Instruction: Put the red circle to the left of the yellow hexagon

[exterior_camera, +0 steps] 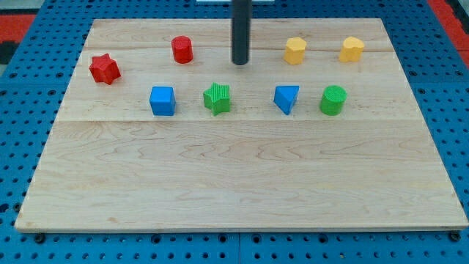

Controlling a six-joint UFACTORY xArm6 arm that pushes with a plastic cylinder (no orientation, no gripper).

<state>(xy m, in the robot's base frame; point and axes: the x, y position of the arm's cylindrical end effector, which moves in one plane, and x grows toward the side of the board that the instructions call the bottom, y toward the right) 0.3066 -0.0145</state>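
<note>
My tip (pixel 240 63), a smooth dark rod with no claw, holds nothing; it rests on the grained wooden board (pixel 234 183) between the red circle (pixel 182 49) and the yellow hexagon (pixel 295 50).

The tabletop (pixel 242 183) is pale wood with a fine grain, and around it lies a blue surface (pixel 454 110) with a pattern of small holes. The red circle (pixel 182 50) and the star (pixel 105 69) are red. The yellow hexagon (pixel 295 50) and its neighbour block (pixel 352 49) are yellow. The cube (pixel 163 101) and the triangle (pixel 286 98) are blue. Two ribbed blocks (pixel 217 98) (pixel 333 100) are green. The rod (pixel 241 29) is dark grey.
</note>
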